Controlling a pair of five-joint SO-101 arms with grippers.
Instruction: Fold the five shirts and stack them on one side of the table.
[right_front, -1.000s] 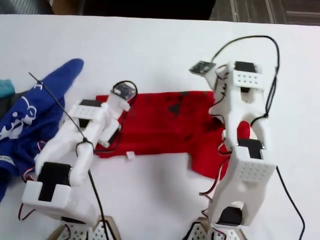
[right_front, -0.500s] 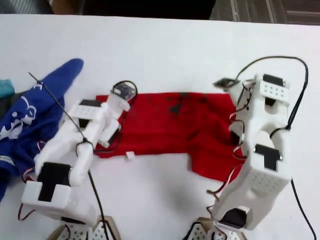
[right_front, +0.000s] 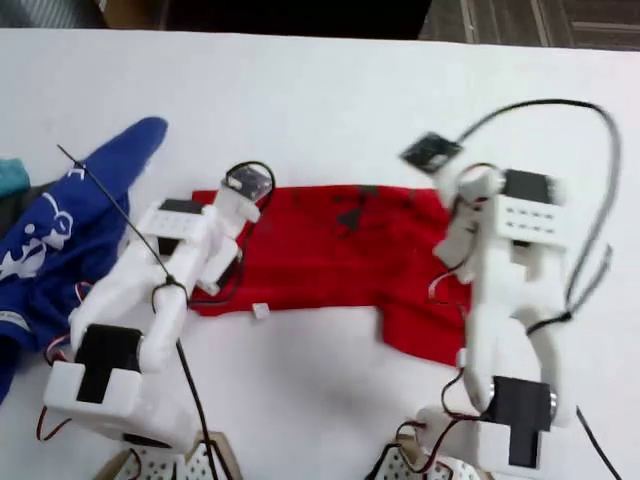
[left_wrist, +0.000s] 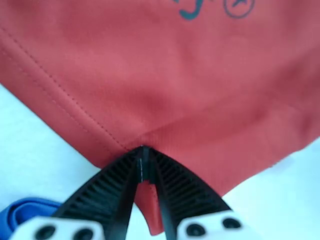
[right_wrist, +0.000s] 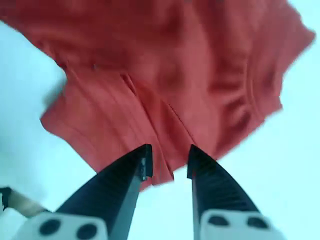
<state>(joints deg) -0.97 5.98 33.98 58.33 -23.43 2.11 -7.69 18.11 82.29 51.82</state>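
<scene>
Across the middle of the white surface (right_front: 320, 90) lies the red shirt (right_front: 320, 250), spread out in a long band with a flap hanging toward my bases at its right end. A small white tag sits at its near edge. A dark print shows on its upper part. Off to the left, well apart from the red one, a blue shirt (right_front: 70, 220) lies crumpled with one sleeve pointing away from me, and a bit of teal cloth (right_front: 10, 176) peeks out at the edge beside it.

My left end effector (left_wrist: 142, 162) is pinched closed on the red shirt close to a stitched hem, its two ribbed black fingers meeting at the tips, and the cloth creases outward from that spot. My right end effector (right_wrist: 169, 161) is open, its fingers set apart above the rumpled edge of the red shirt; I cannot tell whether they touch the cloth.

My left arm lies low, stretched from its base toward the shirt's left end. My right arm stands bent over the shirt's right end, wrist tipped downward.
</scene>
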